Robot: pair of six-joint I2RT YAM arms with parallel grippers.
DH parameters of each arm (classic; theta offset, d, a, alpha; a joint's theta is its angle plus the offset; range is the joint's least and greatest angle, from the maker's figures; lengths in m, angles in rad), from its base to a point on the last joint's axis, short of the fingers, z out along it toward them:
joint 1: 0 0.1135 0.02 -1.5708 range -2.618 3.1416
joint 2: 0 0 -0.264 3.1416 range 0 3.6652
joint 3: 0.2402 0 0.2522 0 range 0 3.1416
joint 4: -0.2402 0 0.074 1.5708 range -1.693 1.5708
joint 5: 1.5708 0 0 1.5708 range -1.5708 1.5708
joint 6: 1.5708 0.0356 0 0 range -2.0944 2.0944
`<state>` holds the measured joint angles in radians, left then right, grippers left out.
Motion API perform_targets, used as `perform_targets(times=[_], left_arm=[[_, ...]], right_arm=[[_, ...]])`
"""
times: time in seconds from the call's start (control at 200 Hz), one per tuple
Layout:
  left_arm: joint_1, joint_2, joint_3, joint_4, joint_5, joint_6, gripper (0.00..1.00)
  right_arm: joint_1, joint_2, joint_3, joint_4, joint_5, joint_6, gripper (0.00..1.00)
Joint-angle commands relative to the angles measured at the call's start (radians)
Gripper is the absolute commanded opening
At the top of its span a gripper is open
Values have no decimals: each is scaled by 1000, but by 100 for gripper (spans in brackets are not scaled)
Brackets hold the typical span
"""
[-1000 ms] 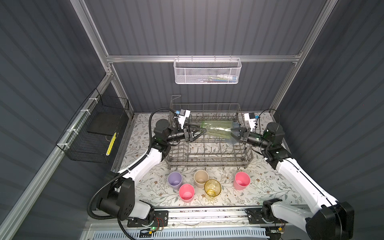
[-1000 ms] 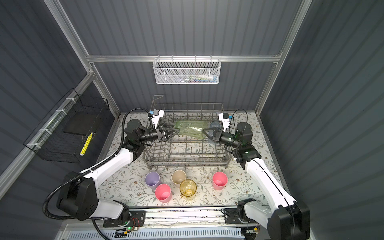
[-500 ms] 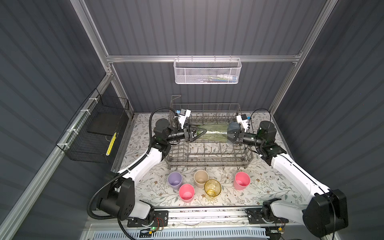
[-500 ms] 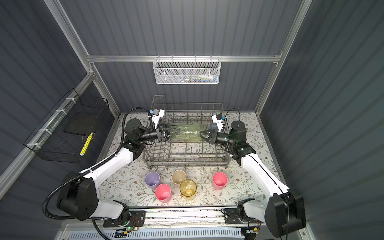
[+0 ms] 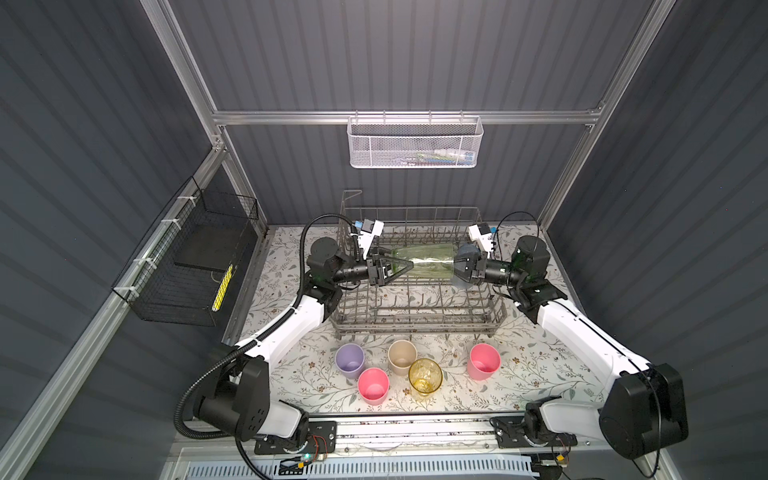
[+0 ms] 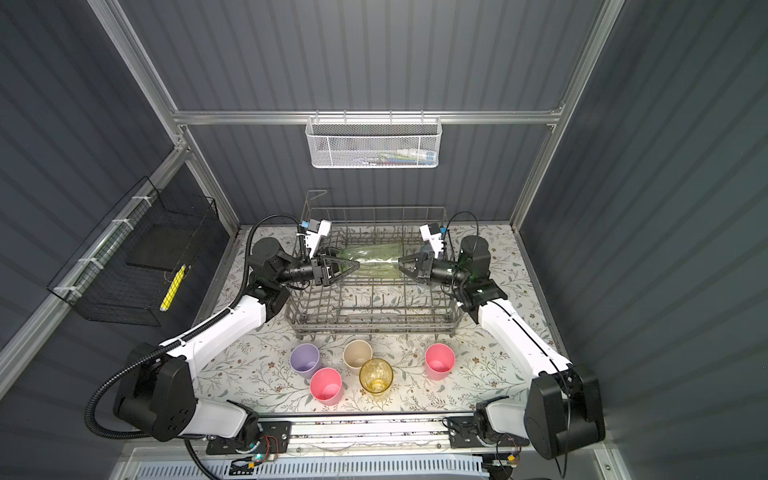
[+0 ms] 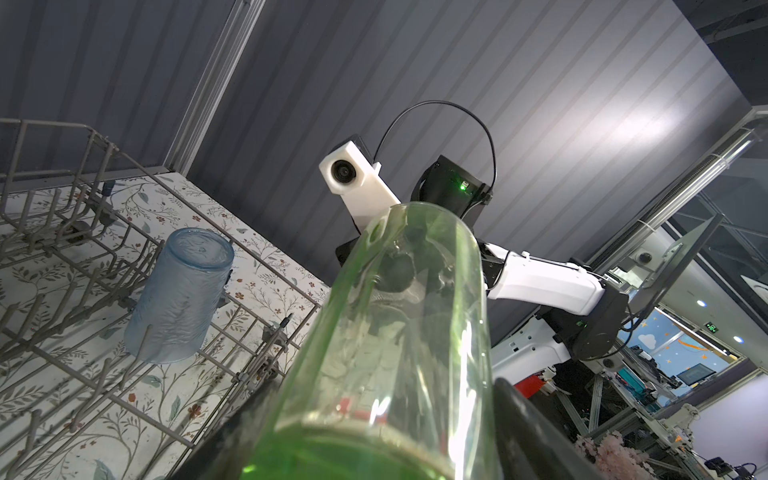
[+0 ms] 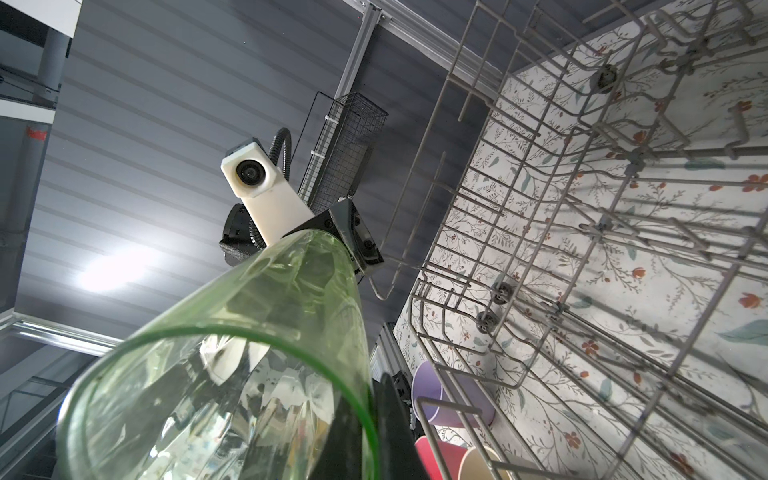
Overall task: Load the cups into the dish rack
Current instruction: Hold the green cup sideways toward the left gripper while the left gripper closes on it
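1. Holding the green cup [image 5: 424,264] sideways in the air above the dish rack [image 5: 415,322], strung between my two grippers, toward the rack's 12 o'clock side in both top views.
2. My right gripper [image 6: 402,266] is clenched on the cup's mouth at the 3 o'clock end; it looks like a pinch on the thin wall at the rim.
3. My left gripper [image 5: 405,263] has its jaws spread wide either side of the cup's base, 9 o'clock end. Cannot tell whether they press the wall yet.
4. Blue cup [image 7: 178,299] stands mouth-down on the tines at the rack's 3 o'clock end.
5. On the table [image 5: 307,374] at the rack's 6 o'clock, all upright: lilac cup [image 5: 350,361], pink cup [image 5: 373,385], beige cup [image 5: 402,357], amber cup [image 5: 424,376] bunched close; second pink cup [image 5: 483,361] apart toward 4 o'clock.
6. Handling, my guess: green cup is hard, smooth, see-through, so likely slippery and chippable against wire; light enough for one gripper.
7. Rim pinch alone leaves the long body free to swing. Better hold: across the full body near the base, jaws square to the wall, firm before the rim side lets go.
8. Opaque cups look tougher and matte, less slip; take them by the rim wall or across the body.
9. Amber one is see-through like the green: same care.
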<state>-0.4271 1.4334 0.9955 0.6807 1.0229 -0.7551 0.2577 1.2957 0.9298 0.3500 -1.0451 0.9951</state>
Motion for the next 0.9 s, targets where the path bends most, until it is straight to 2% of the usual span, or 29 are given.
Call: perform_targets(times=[0.0,0.275,0.535,0.685,0.896], left_arm=[[-8,-10,-1,39,20,-6,75],[-9,13,-13,154,42,-86,66],[-10,6,-24,172,61,-87,61],[-10,-3,-31,178,62,-83,55],[-10,-19,-40,191,50,-85,54]], right_arm=[[2,5,35,67,-47,17,0],[2,58,40,151,-85,70,0],[1,95,47,198,-121,97,0],[0,103,50,206,-128,100,5],[-6,110,56,211,-140,105,15]])
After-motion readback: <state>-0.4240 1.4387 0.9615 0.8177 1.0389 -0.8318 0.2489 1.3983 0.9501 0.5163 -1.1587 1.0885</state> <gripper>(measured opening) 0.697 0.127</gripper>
